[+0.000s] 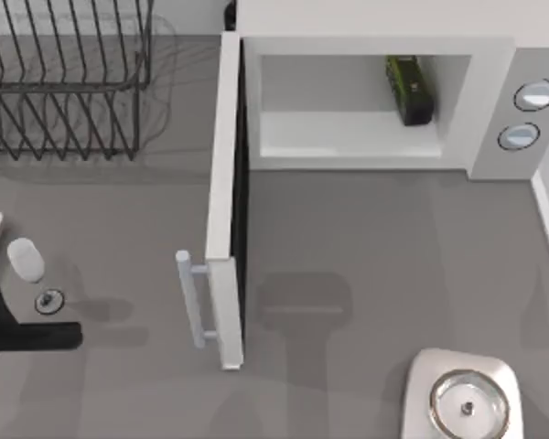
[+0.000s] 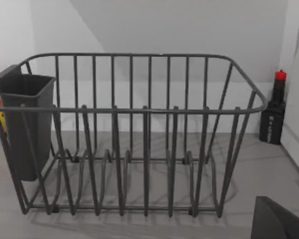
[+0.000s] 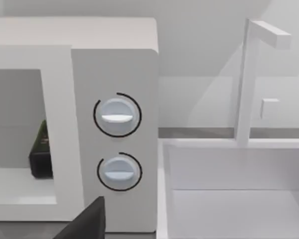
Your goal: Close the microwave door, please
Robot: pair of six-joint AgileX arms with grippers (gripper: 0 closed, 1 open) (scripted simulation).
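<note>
White microwave point(image 1: 384, 101) sits at the back of the table, cavity exposed, a dark green bottle-like item point(image 1: 409, 89) standing inside near the knob side. Its two knobs point(image 3: 118, 116) face the right wrist camera squarely. The microwave door point(image 1: 227, 201) stands swung fully out, roughly square to the cabinet front, hinged at the cavity's left edge, with the bar handle point(image 1: 194, 297) on its outer face at the free end, nearest the table's front.

Step in hand, by my reading: approach; no contact with the door yet. To do it well, push on the outer face near the handle end, where leverage is greatest, and sweep in an arc about the hinge rather than straight, keeping contact light.

Left arm: dark links at the top view's far left edge, well apart from the door; left gripper point(image 1: 50, 336) points toward the back. Its camera faces the wire dish rack point(image 2: 134, 134). Cannot tell whether the fingers are spread or closed.

Right arm: wrist at the front right; right gripper point(image 3: 87, 221) shows as a dark tip, state undeterminable.
</note>
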